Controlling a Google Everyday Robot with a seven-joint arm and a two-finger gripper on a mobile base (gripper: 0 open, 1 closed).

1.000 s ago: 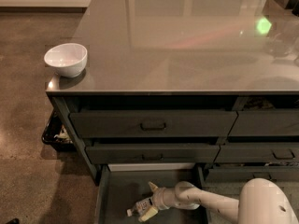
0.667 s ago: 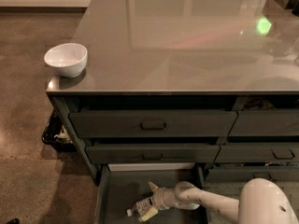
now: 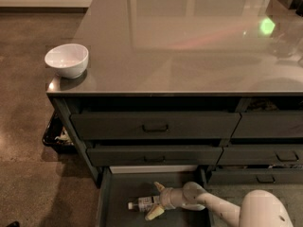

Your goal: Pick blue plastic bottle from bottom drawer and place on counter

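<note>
The blue plastic bottle (image 3: 141, 204) lies on its side in the open bottom drawer (image 3: 124, 189), white cap pointing left. My gripper (image 3: 153, 201) is down inside the drawer, reaching in from the right. It is open, with one pale finger (image 3: 158, 187) behind the bottle and the other in front of it. The bottle's right end sits between the fingers, and they are spread wider than the bottle. The counter (image 3: 189, 41) is the glossy grey top above the drawers.
A white bowl (image 3: 66, 60) stands at the counter's front left corner. Two shut handled drawers (image 3: 154, 126) are above the open one, with more drawers to the right (image 3: 265, 155). A dark bin (image 3: 57, 134) sits on the floor left of the cabinet.
</note>
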